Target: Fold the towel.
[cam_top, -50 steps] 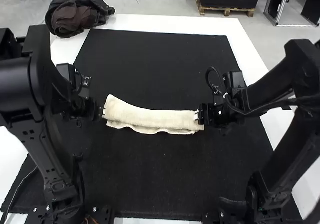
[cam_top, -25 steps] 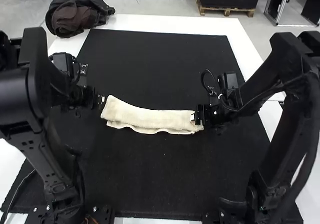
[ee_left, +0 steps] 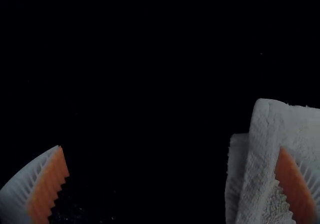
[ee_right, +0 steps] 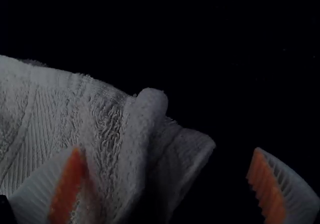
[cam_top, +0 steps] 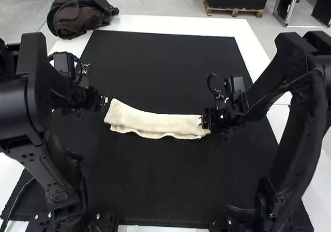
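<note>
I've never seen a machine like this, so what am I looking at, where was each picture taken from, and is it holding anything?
These are two black robot arms at a table: a left arm and a right arm. The high view looks forward and down from above and behind them. The two wrist views come from cameras on the arms themselves.

A pale towel, folded into a narrow strip, lies across a black mat. The left tool and right tool are at opposite ends of it. Both have their ribbed, orange-padded fingers spread apart, so nothing is held.
</note>
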Robot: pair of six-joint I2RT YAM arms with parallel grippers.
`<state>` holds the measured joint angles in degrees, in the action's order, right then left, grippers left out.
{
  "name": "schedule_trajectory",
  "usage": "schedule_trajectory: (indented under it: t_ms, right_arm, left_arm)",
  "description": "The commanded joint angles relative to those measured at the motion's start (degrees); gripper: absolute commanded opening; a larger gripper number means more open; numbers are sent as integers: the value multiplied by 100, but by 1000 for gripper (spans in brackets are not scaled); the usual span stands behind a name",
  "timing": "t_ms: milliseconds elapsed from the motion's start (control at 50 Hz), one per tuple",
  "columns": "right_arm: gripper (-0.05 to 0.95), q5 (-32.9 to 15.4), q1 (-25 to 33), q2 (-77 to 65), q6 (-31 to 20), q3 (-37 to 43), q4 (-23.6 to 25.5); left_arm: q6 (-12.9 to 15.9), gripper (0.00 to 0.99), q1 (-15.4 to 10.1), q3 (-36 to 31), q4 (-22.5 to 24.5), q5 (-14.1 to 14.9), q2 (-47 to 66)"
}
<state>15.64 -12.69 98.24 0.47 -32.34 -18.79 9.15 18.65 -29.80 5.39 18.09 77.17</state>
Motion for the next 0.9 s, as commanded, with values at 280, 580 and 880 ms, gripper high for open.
schedule_trajectory:
  t_ms: [280, 580, 880]
  right_arm:
    - [-20, 317, -436, 354, -21, -159, -37]
    - [-23, 431, -366, 90, -3, -273, 367]
    - [-23, 589, 3, -683, 76, -554, 1026]
  left_arm:
    - [-62, 967, 59, -87, -20, 90, -140]
    - [-115, 967, 59, -87, -38, 90, -140]
    - [-115, 967, 59, -87, -108, 90, -140]
